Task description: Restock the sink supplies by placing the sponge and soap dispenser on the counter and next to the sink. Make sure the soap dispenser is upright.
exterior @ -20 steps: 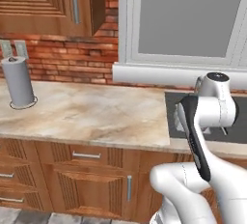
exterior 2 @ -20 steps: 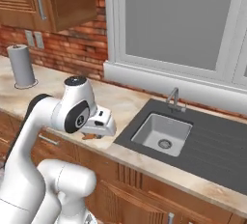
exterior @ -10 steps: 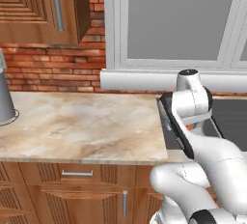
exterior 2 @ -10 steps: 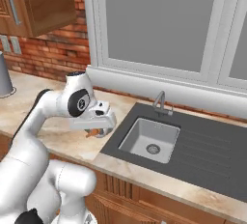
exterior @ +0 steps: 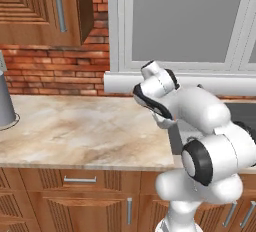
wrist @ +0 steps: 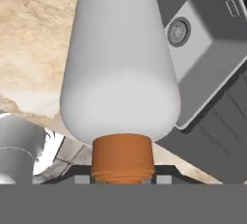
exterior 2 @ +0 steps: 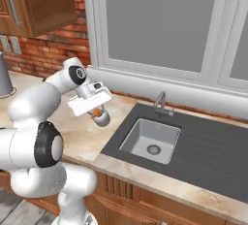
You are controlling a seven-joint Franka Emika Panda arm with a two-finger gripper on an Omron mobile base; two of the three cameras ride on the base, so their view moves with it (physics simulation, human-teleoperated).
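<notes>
Since a second ago the whole scene has slid sideways in both base views, so the cameras have moved; the grey cylinder that stood well inside the left base view now sits at its left edge, and the arm reaches out over the counter instead of hanging beside the sink.

Taking the sink as the landmark and going left to right in the right base view: far to its left stands the grey cylinder by the brick wall; nearer, just left of the basin's rim and above the marbled worktop, hangs the gripper; the basin itself comes next, with its tap at the back edge; a ribbed drainboard lies to the right.

The gripper is clamped on the soap dispenser, its fingers narrowed around the orange neck. In the hand view the pale bottle body points away from the hand, over the counter edge where worktop meets sink, with the drain off to its side. The bottle touches neither counter nor basin.
</notes>
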